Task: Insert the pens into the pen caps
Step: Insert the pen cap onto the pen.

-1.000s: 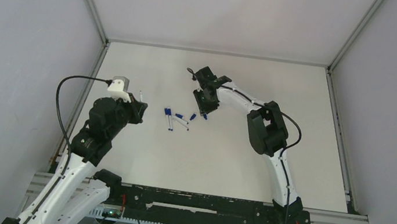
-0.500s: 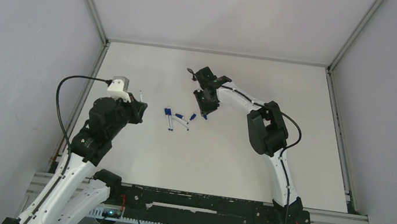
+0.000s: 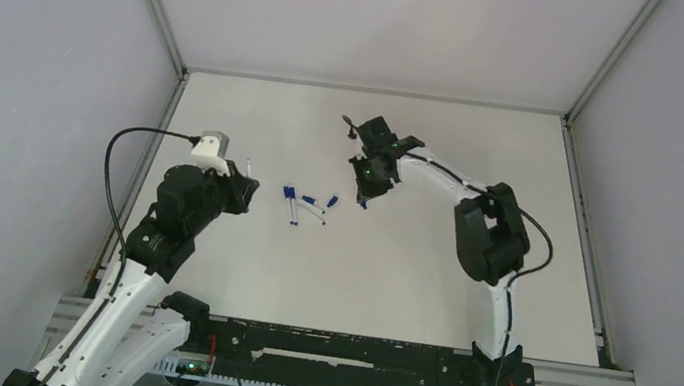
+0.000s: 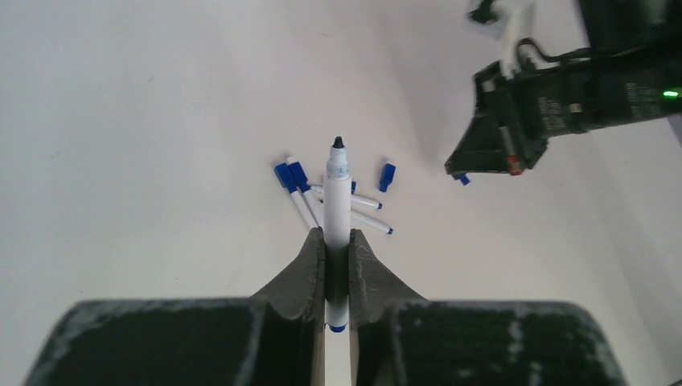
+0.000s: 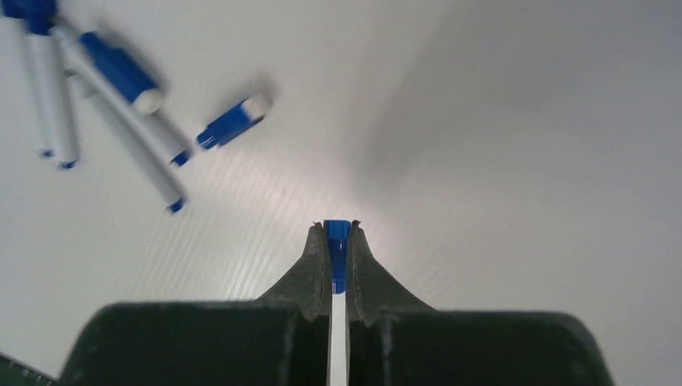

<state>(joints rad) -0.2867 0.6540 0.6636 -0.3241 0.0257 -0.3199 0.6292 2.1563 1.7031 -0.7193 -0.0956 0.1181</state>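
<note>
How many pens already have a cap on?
2. One capped pen lies leftmost in the cluster on the table; the second capped pen lies beside it. A third cap farther right looks loose, partly hidden.

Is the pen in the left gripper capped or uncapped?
Uncapped: the pen in the left gripper shows a bare dark writing tip.

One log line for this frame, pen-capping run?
left gripper: shut on uncapped white marker pen | right gripper: shut on dark blue plastic cap | white table: other pens, loose blue cap | stage: held parts apart
</note>
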